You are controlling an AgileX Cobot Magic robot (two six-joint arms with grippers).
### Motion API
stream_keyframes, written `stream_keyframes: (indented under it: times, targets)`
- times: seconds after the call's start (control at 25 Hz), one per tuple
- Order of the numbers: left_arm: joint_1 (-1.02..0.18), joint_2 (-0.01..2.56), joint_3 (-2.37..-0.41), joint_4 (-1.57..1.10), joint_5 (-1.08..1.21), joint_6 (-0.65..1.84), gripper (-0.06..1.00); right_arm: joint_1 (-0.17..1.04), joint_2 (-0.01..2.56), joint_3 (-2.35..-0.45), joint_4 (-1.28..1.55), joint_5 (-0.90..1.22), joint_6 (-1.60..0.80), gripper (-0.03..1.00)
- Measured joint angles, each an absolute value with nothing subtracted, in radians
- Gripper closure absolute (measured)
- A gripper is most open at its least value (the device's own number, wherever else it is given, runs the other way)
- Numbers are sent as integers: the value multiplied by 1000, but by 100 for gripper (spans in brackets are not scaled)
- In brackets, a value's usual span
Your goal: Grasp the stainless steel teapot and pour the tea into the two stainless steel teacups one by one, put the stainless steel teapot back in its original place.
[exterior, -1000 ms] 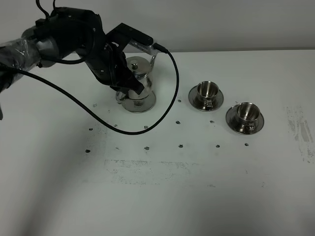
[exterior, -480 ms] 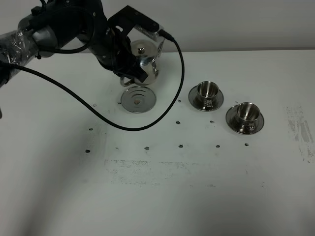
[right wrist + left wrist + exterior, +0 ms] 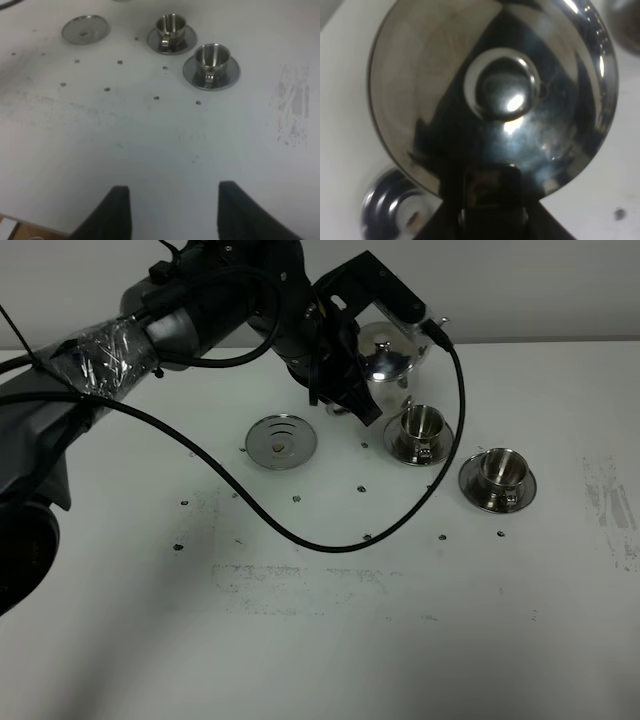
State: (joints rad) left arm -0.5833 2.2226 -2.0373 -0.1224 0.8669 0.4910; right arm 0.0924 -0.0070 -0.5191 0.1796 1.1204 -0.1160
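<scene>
Gripping the stainless steel teapot in the left gripper, jaws clamped on its handle side (the handle itself hiding behind the black arm); holding it clear of the counter, just behind the first teacup and well apart from the second teacup; showing the round coaster bare, off to the left of the pot; filling the left wrist view with the knobbed lid, too close and blurred for making out the spout; resting both cups on their saucers; hovering the right gripper high over the counter, jaws standing apart, only two dark tips showing, cut off at the frame edge.
</scene>
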Motion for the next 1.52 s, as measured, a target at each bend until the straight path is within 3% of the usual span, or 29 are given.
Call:
stream_keyframes:
  times: [0.4,1.2,1.52]
  targets:
    - [-682,2223,-2040,-75,885,650,70,92,-7,-519,180,1120,-116,58]
    - [-689,2257,-2042,9,889,1003,70,92,-7,-519,180,1120,-116,58]
    - [-721,2257,-2042,81,834,988,70,92,-7,-519,180,1120,-116,58]
